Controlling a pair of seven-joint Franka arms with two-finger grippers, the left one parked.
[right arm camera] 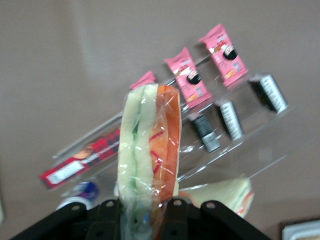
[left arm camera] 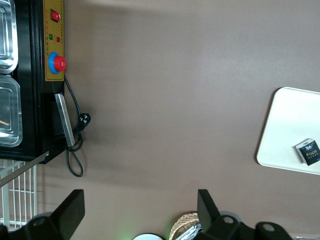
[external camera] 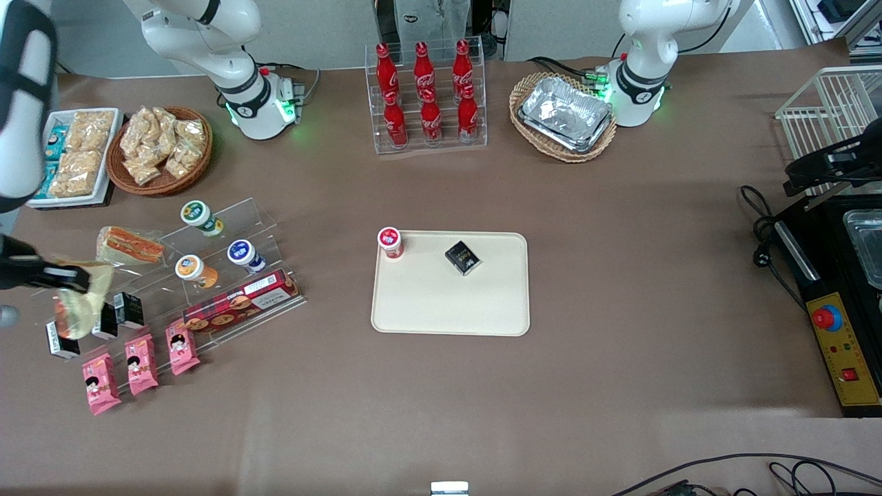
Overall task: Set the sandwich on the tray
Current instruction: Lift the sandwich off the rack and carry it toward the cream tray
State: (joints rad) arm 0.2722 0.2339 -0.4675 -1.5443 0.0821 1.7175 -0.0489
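My right gripper [external camera: 72,281] hangs above the clear snack shelf at the working arm's end of the table, shut on the sandwich [external camera: 84,308]. The wedge dangles from the jaws in clear wrap, lifted off the shelf. The right wrist view shows the sandwich [right arm camera: 149,145] standing out from the gripper [right arm camera: 145,212], pale greenish bread on one face, orange filling on the other. The cream tray [external camera: 451,306] lies flat mid-table, well apart from the gripper, and its corner shows in the left wrist view [left arm camera: 282,127].
On the tray stand a red-capped cup [external camera: 390,242] and a small black box [external camera: 462,257]. A second wrapped wedge [external camera: 131,244] lies on the clear shelf [external camera: 262,224] with cups, pink packets [external camera: 100,383] and a biscuit box [external camera: 241,302]. A cola bottle rack [external camera: 426,93] stands farther back.
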